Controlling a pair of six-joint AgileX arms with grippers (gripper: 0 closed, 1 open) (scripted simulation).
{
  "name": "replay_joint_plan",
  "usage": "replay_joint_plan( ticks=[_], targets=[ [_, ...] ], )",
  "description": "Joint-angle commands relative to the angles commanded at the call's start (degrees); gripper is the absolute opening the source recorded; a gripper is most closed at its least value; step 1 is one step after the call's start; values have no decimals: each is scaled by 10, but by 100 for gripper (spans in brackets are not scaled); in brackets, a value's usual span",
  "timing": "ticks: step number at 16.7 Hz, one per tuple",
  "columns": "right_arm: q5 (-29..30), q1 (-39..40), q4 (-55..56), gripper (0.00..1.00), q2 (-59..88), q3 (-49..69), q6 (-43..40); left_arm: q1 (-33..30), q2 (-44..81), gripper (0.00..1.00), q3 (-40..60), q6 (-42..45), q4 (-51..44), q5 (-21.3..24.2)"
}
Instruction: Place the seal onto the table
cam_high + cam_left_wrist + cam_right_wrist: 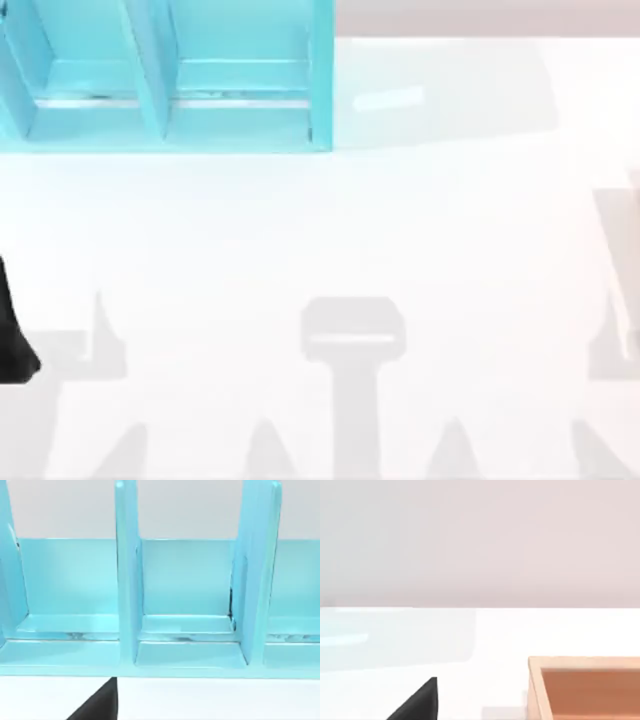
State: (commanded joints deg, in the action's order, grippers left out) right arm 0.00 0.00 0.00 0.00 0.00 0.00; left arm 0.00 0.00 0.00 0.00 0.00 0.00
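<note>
Left hand point(15, 340) sits at 9 o'clock edge of surface point(330, 230), fingers' state cannot tell; seal's place unclear. Blue shelf point(160, 90) at 11 o'clock. Risk: blind reach knocks shelf divider.

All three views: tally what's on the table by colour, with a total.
Light blue: 1, the shelf unit at the top view's far left, its dividers facing the left wrist camera.
Orange-brown: 1, an open box in the right wrist view.
Red: 0, no seal in sight.
Total: 2 things on the white table.
</note>
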Motion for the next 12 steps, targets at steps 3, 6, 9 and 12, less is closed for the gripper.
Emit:
replay_joint_plan(
  ticks=[3,6,9,12],
  targets=[
    [0,-3,-6,100,6,6,-3,0,0,100,0,0,0,0],
    [0,-24,-58,100,61,60,-24,0,0,100,0,0,0,0],
    [0,-60,-152,100,171,163,-61,0,0,100,0,0,0,0],
    [-1,-105,-272,100,331,294,-105,0,0,100,0,0,0,0]
  ],
)
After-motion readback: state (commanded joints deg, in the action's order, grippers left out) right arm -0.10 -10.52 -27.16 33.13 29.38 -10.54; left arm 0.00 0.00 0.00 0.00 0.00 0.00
